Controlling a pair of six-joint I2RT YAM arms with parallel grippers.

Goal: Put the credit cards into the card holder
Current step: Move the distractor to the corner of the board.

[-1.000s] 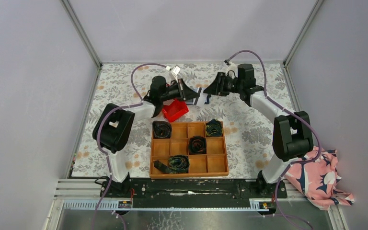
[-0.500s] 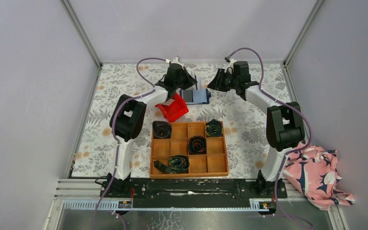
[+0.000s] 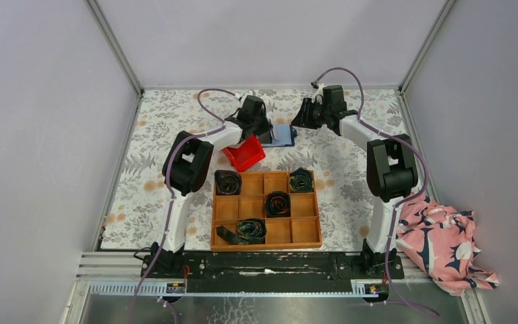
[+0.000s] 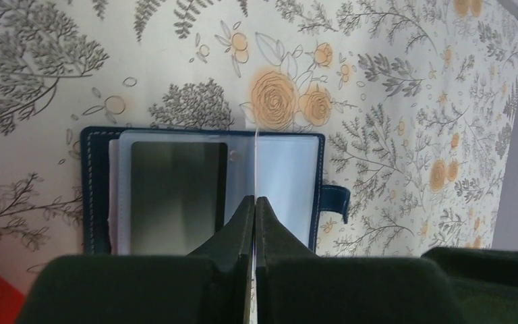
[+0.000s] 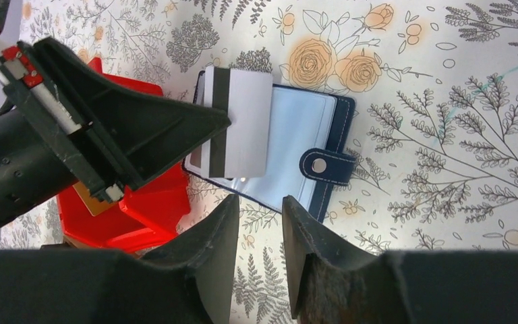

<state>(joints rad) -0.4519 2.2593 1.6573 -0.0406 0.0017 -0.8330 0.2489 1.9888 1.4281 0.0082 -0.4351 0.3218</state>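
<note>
The left gripper (image 4: 253, 202), clamped on the white card (image 5: 237, 121), holds it over the open card holder (image 5: 295, 138) at the far middle of the table (image 3: 351, 175); the right gripper (image 5: 260, 216) hovers just to its right, jaws apart, empty. Insertion looks to be in hand; the next move likely calls for easing the card's edge into a pocket

Red bin (image 3: 246, 156) just beyond wooden tray (image 3: 304, 231) of rolled bundles (image 3: 278, 203)

Left arm (image 3: 212, 138) and right arm (image 3: 361, 131) reach far forward — grippers facing each other.
Left gripper (image 4: 255, 200) pinches a white card (image 5: 241, 121) edge-on; right gripper (image 5: 260, 200) hangs nearby, jaws partly apart — empty.
</note>
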